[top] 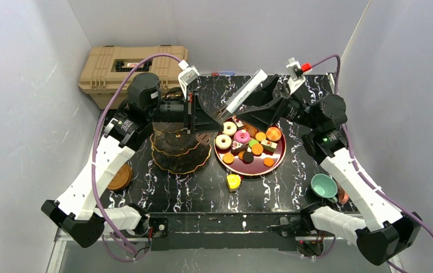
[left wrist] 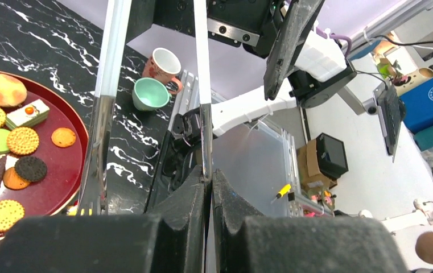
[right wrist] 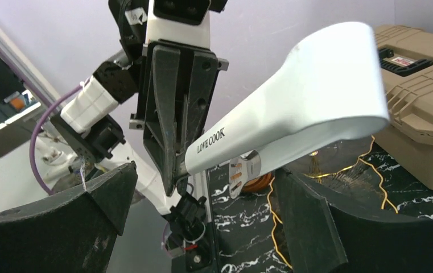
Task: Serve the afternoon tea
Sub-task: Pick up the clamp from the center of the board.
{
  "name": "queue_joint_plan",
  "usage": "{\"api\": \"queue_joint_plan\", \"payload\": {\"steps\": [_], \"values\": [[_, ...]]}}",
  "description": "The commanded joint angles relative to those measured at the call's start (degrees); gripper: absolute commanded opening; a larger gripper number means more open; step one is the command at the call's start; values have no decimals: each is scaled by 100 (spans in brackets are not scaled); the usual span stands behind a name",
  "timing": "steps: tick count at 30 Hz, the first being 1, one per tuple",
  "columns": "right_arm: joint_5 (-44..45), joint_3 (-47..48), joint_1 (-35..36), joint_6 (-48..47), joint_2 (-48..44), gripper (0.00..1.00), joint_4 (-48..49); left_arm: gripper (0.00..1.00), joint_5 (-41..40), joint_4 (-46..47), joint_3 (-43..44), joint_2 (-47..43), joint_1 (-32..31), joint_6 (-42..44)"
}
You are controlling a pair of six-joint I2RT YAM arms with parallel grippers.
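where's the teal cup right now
In the top view the teal cup sits at the table's near right edge, beside a pinkish cup and right of the red tray.

White tongs point(right wrist: 310, 91) marked "LOVE COOK" run across the middle, the broad looped end up and to the right. At their narrow lower-left end the left gripper point(right wrist: 173, 173) comes in level from the left and is clamped on them. The right gripper point(right wrist: 205, 169) has its dark fingers point(right wrist: 89, 222) spread wide on either side of the tongs, not touching them. Below the tongs lies the black marbled table point(right wrist: 242, 239), with a gold scalloped rim of the dark stand point(right wrist: 345, 170) left of their narrow end. Left of the tongs sits a tan plastic case point(right wrist: 424, 119).
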Motion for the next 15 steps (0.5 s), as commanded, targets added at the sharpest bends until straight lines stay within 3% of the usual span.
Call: {"api": "queue_joint_plan", "payload": {"steps": [1, 6, 15], "values": [[232, 30, 47, 600, 180, 98, 1200, 0, -39, 456, 49, -10, 65, -80], [-1, 327, 47, 1045, 598, 94, 1370, 0, -119, 149, 24, -97, 65, 517], [-265, 554, 106, 1522, 984, 79, 1517, 0, -116, 108, 63, -122, 65, 434]]}}
